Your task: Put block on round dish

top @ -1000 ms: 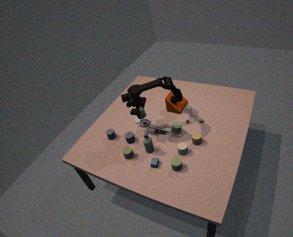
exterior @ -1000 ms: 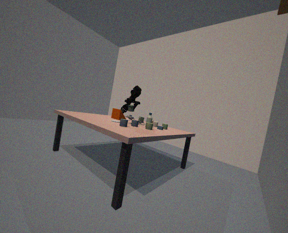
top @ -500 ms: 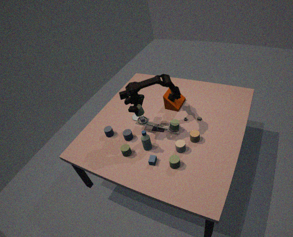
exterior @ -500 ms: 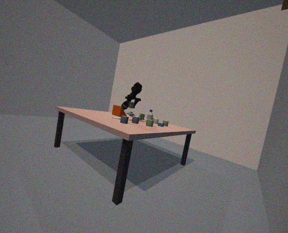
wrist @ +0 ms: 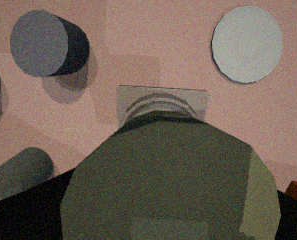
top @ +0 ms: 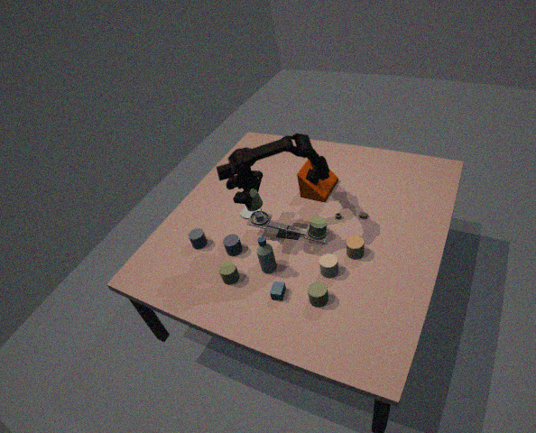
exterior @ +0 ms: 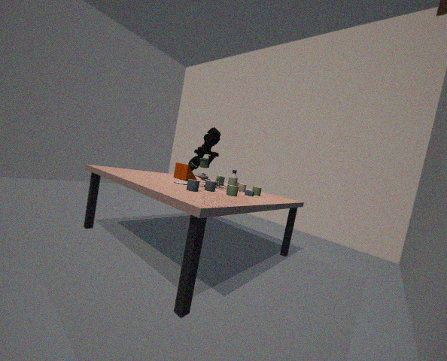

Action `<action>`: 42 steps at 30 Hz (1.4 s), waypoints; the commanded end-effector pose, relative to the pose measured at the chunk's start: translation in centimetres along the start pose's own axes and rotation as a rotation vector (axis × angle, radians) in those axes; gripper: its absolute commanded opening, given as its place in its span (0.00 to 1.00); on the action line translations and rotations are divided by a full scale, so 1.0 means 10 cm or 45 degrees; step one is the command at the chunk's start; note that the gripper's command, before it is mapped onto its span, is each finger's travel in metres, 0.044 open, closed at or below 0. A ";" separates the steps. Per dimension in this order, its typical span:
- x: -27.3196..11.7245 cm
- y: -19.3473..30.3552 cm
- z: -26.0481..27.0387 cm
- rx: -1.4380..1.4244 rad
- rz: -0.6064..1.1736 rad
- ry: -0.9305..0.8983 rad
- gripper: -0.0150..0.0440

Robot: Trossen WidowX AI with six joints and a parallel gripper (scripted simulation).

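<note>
My gripper (top: 254, 200) (exterior: 204, 162) is shut on a green cup (top: 254, 201) (exterior: 204, 163) (wrist: 163, 180) and holds it in the air above the left end of the balance (top: 299, 231) (wrist: 125, 102). In the top view a small grey block (top: 259, 216) sits uncovered in the ring on that end. The held cup hides the block in the wrist view. The other green cup (top: 318, 228) (exterior: 220, 180) stands upright on the balance's right end. The white round dish (top: 244, 214) (exterior: 180, 182) (wrist: 247, 45) lies on the table beside the left end, partly hidden in the top view.
Near the balance stand a bottle (top: 267, 259) (wrist: 25, 172), blue-grey cylinders (top: 197, 238) (top: 232, 245) (wrist: 39, 44), green cylinders (top: 229, 273) (top: 318, 294), a cream cylinder (top: 328, 266), an orange-topped cylinder (top: 355, 247) and a blue box (top: 278, 290). The orange base block (top: 311, 187) is behind. Two small dark objects (top: 338, 216) (top: 363, 216) lie right.
</note>
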State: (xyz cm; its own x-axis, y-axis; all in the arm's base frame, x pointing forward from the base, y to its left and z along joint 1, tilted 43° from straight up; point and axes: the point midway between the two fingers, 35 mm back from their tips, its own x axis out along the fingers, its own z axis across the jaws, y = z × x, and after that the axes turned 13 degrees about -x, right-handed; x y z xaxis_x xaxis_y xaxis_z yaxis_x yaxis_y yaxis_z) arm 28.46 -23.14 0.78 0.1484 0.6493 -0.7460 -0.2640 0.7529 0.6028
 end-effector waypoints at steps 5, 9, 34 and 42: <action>0.00 0.00 0.00 0.001 -0.002 -0.001 0.25; 0.01 -0.06 -0.08 0.002 -0.006 0.000 0.25; 0.87 -0.65 -2.44 0.006 -0.024 0.017 0.25; 1.19 -0.66 -2.44 0.005 -0.023 0.016 0.25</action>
State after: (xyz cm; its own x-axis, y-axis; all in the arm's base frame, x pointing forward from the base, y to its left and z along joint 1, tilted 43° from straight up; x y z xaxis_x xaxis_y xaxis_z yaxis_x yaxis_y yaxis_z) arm 8.59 -24.16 -18.05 0.1390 0.6244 -0.7687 -0.2613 0.7718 0.5797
